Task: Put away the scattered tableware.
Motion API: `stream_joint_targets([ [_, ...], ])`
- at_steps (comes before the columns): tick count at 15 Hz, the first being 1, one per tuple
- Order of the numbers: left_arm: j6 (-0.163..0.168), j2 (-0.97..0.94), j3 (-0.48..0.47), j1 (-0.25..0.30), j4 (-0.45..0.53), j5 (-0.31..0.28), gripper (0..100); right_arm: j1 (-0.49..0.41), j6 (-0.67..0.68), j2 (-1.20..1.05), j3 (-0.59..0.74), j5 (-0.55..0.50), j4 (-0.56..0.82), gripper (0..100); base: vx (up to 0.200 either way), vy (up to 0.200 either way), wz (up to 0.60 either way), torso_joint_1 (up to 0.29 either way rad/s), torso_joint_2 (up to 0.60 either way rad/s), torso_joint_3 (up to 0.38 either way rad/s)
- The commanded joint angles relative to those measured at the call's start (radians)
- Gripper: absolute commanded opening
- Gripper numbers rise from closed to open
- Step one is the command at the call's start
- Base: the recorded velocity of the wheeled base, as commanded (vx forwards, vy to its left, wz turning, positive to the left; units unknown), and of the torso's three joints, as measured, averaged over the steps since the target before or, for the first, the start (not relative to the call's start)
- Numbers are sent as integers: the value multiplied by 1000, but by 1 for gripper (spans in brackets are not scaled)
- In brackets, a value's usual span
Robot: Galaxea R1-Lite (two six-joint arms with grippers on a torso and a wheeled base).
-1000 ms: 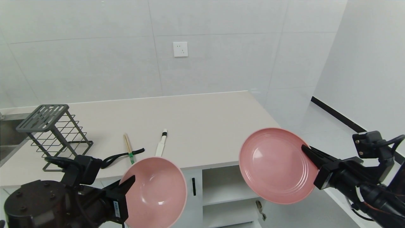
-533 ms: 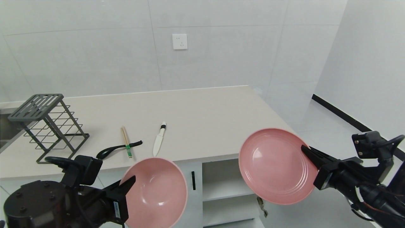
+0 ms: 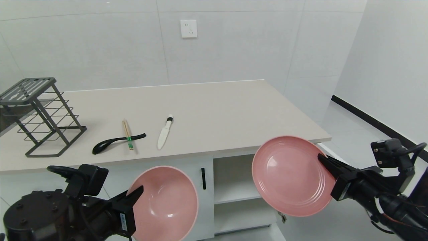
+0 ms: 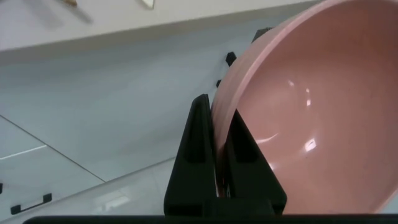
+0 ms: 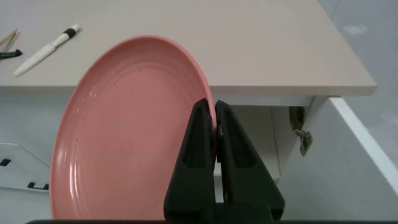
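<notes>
Left gripper (image 3: pixel 137 191): clamped on the rim of the pink bowl (image 3: pixel 165 204), held on edge before the cabinet door (image 3: pixel 187 167).
Right gripper (image 3: pixel 322 159): clamped on the pink plate (image 3: pixel 289 175), by the open shelf (image 3: pixel 234 192).
Head view, on the counter (image 3: pixel 234 113): rack (image 3: pixel 36 117), spoon (image 3: pixel 113 142), chopsticks (image 3: pixel 127 135), knife (image 3: pixel 165 132).
Right wrist view: hinge (image 5: pixel 301 134).

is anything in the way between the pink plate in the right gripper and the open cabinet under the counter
Nothing visible does. The pink plate, clamped at its rim by the right gripper, hangs just in front of the open cabinet. The cabinet door is swung out to the side, and no object sits in the gap between them.
</notes>
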Motion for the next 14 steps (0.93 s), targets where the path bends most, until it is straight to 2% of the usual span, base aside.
stream_joint_targets([
  [1, 0, 0, 0, -1, 1, 0, 0, 0, 1, 2, 0, 0, -1, 0, 0, 0, 0, -271, 510, 251],
  [14, 0, 1, 0, -1, 1, 0, 0, -1, 1, 12, 0, 0, -1, 0, 0, 0, 0, -252, 490, 230],
])
